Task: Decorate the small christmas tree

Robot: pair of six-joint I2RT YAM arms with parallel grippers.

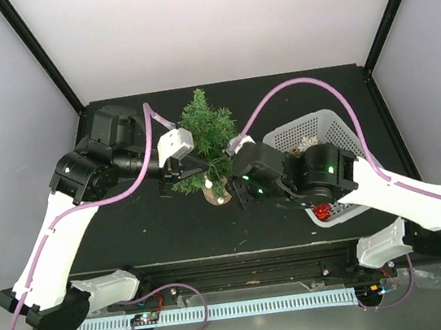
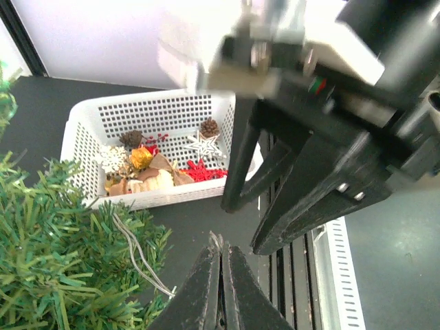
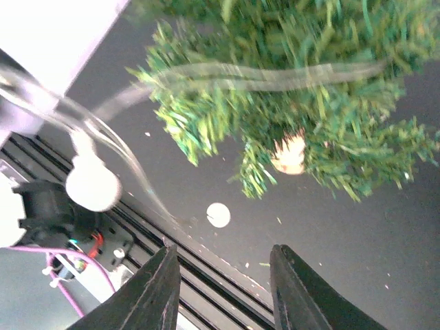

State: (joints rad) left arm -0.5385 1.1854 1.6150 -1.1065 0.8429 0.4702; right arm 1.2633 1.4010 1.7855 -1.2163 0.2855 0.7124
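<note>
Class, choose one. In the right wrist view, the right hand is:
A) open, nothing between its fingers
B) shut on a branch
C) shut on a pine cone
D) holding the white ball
A: the right hand has its fingers apart and empty, clear of the small christmas tree.

Tree at mid-table, basket to its right

The small christmas tree (image 1: pixel 204 134) stands at the middle of the table (image 1: pixel 173 237). The basket (image 1: pixel 282 135) sits just beside it on the right, with ornaments (image 2: pixel 158 168) inside. The left gripper (image 2: pixel 221 251) is at the tree's left, and the right gripper (image 3: pixel 223 251) is between tree and basket.
</note>
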